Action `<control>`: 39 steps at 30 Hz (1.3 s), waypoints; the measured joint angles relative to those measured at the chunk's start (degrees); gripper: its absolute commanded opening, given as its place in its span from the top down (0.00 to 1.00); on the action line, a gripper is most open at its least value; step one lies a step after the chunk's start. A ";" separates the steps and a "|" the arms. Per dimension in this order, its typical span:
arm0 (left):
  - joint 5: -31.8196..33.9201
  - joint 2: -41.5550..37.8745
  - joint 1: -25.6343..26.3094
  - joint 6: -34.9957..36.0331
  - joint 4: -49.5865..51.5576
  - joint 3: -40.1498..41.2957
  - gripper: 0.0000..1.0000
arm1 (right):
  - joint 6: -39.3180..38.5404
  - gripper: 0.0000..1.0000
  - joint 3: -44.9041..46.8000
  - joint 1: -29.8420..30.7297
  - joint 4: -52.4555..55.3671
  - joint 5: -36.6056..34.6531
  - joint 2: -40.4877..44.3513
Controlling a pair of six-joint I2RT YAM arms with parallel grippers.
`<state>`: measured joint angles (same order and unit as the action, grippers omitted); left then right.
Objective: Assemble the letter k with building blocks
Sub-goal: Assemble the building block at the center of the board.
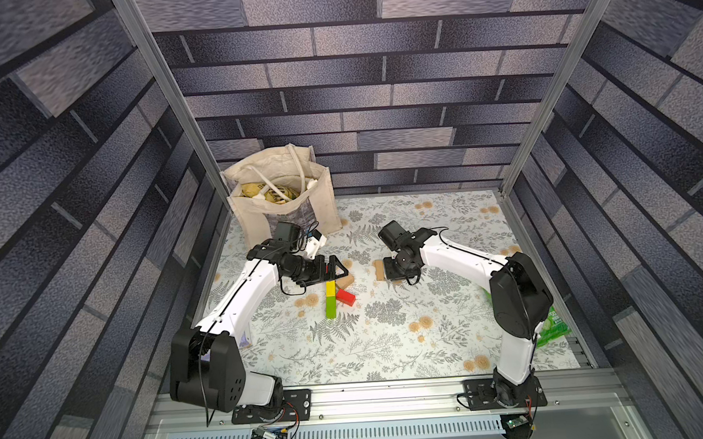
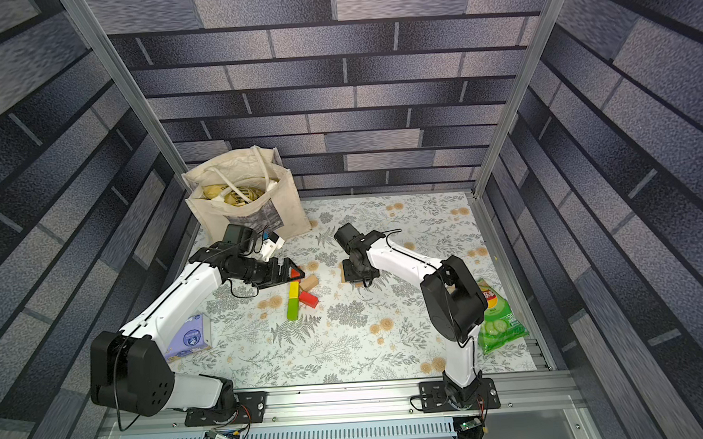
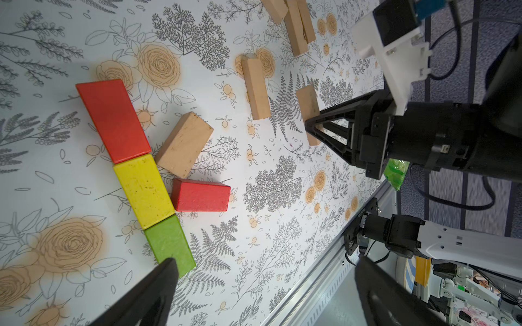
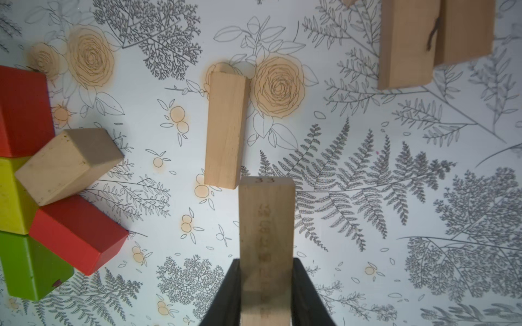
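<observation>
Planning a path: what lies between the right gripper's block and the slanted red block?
Only bare tablecloth, held block to red block, in the right wrist view.

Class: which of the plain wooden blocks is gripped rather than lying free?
The plain light-wood bar stamped 33, clamped in the jaws of the right gripper; the other plain bars lie loose on the flowered tabletop.
</observation>
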<state>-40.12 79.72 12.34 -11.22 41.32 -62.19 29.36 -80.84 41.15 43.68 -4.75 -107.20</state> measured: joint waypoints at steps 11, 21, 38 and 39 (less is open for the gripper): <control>0.09 -2.01 -0.02 -0.96 -0.17 1.31 0.00 | 7.82 0.83 7.26 3.52 -3.80 0.39 2.51; 1.60 -2.54 -1.25 -1.31 -0.15 1.79 0.00 | 10.12 0.82 8.70 4.66 -9.27 2.95 1.73; 1.79 -2.54 -2.03 -1.31 -0.15 1.84 0.00 | 10.49 0.82 8.68 4.76 -10.88 4.48 -1.64; 1.79 -2.54 -2.05 -1.31 -0.15 1.84 0.00 | 10.47 0.82 8.68 4.76 -11.02 4.61 -1.92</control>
<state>-38.33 77.19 10.28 -12.53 41.17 -60.36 39.83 -72.16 45.91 32.67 -0.14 -109.12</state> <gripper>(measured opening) 0.997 0.286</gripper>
